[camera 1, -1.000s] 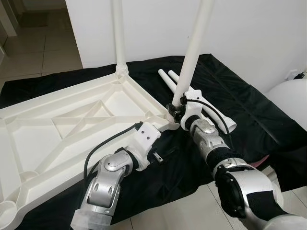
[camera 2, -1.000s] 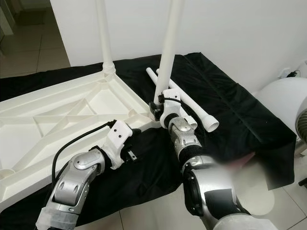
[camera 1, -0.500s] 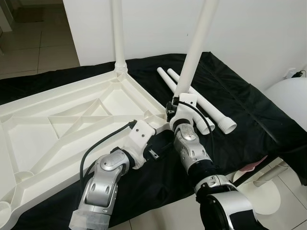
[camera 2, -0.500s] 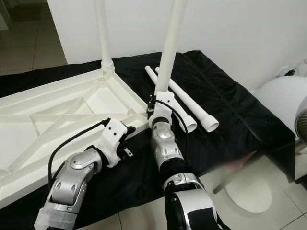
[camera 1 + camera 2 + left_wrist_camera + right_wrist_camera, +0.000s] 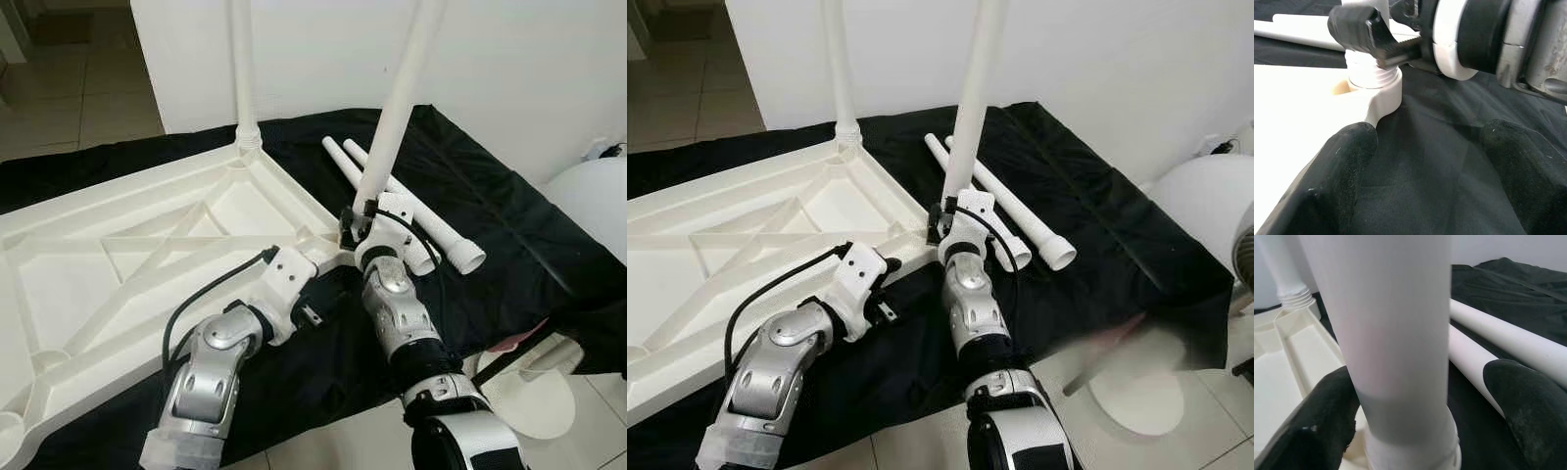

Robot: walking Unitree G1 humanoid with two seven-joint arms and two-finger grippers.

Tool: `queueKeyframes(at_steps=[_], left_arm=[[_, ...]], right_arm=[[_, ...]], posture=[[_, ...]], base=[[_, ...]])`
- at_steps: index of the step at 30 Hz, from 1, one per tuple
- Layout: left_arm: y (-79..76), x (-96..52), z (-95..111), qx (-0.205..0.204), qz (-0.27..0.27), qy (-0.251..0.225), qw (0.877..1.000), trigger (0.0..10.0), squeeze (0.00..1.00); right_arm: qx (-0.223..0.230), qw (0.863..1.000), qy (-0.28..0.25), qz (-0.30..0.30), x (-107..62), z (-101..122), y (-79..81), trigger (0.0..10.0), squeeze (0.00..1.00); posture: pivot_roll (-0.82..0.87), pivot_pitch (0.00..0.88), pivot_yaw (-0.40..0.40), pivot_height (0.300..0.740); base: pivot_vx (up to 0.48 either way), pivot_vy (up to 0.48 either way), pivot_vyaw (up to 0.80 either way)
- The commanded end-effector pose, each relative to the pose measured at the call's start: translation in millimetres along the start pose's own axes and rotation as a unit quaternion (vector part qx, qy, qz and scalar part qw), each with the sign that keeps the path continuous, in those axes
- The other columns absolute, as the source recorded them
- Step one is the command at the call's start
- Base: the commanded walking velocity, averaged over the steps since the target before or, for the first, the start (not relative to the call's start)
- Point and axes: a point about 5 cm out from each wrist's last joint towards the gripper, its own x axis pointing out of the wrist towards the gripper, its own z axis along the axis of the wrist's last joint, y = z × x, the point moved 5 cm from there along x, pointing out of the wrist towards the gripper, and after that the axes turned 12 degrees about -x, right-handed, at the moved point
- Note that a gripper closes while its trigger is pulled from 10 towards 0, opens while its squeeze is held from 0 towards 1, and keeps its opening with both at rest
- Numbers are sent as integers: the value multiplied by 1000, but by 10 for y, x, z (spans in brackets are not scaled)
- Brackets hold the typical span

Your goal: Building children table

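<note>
A white tabletop (image 5: 127, 264) lies upside down on a black cloth (image 5: 509, 245), filling the left half of the frame. One leg (image 5: 243, 69) stands upright in its far corner socket at upper centre. A second leg (image 5: 397, 108) stands tilted in the near corner socket. The right gripper (image 5: 355, 227) sits at this leg's base, fingers spread around it with a gap on one side. The left gripper (image 5: 1425, 147) hovers open beside the same corner. Two spare legs (image 5: 411, 211) lie on the cloth, right of centre.
</note>
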Motion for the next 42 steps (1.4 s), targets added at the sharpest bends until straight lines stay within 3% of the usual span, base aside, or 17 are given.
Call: queueKeyframes(at_steps=[1,4,10,19,22,25,28,32,38,42], left_arm=[[209,-14,-23,2,101,-9,995,10000,0],[246,-15,-26,7,109,-6,994,10000,0],[510,11,4,10,162,1,987,10000,0],[638,55,73,19,176,0,984,10000,0],[687,134,83,21,175,9,984,10000,0],[707,155,33,18,178,22,984,10000,0],[744,182,-95,10,187,49,981,10000,0],[764,211,-186,10,190,71,979,10000,0],[879,185,-295,7,218,100,971,10000,0],[929,139,-390,-1,220,124,968,10000,0]], right_arm=[[2,1000,-2,3,-23,-14,-45,10000,0],[2,1000,-3,6,-66,-43,-96,10000,0],[-5,1000,15,28,-256,-222,-129,10000,0],[-7,997,14,78,-472,-324,-56,10000,0],[-15,995,23,96,-600,-403,-108,10000,0],[-20,995,30,93,-624,-430,-162,10000,0],[-20,996,28,81,-636,-405,-246,10000,0],[-12,996,12,92,-658,-326,-239,10000,0],[-3,995,-14,96,-691,-206,-289,10000,0],[-10,996,-23,86,-686,-148,-409,10000,0]], posture=[[-7,34,-35,740],[-8,35,-33,740],[-27,42,-24,740],[-36,48,-20,740],[-46,48,-14,740],[-51,47,-12,740],[-61,49,-4,740],[-64,49,-3,740],[-70,49,2,740],[-73,50,8,740]], base=[[0,0,0],[0,0,0],[0,0,0],[0,0,0],[0,0,0],[0,0,0],[0,0,0],[0,0,0],[0,0,0],[0,0,0]])
